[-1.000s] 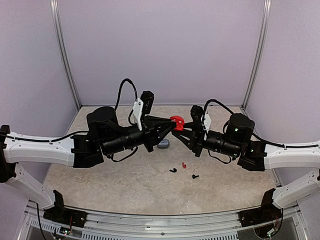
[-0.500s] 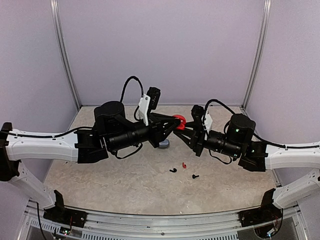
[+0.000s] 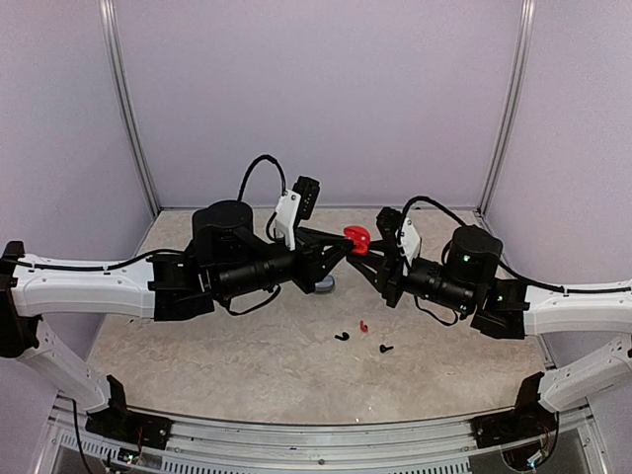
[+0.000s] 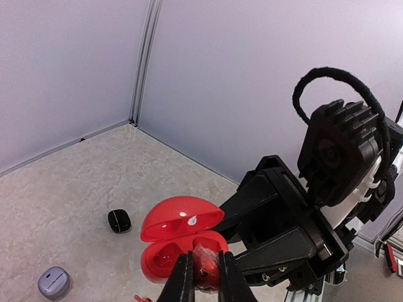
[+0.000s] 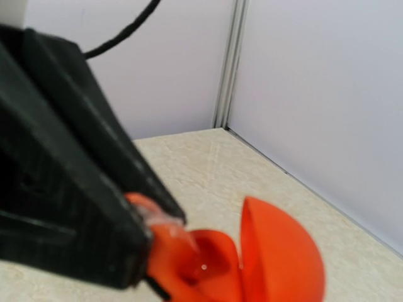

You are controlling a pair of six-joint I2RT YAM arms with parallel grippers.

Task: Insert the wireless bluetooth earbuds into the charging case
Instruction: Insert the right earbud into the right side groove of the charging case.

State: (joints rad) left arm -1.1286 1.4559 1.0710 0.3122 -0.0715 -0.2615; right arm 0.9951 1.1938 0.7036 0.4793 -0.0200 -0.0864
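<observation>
The red charging case (image 4: 181,226) is glossy smooth plastic; the table (image 4: 63,182) looks matt, mottled stone.

Red case (image 4: 179,242) and red earbud (image 4: 205,269) are recorded as glossy. Left fingers (image 4: 179,283) are black. Black case (image 4: 119,220) and grey case (image 4: 53,282) are noted. Counter (image 4: 56,182) is mottled beige.

Both arms raised off the surface, reaching inward, tips meeting mid-workspace. Left end effector (image 4: 204,282) pinched tight on red earbud (image 4: 204,269). Right end effector (image 3: 362,248) grips red case (image 4: 182,242).
</observation>
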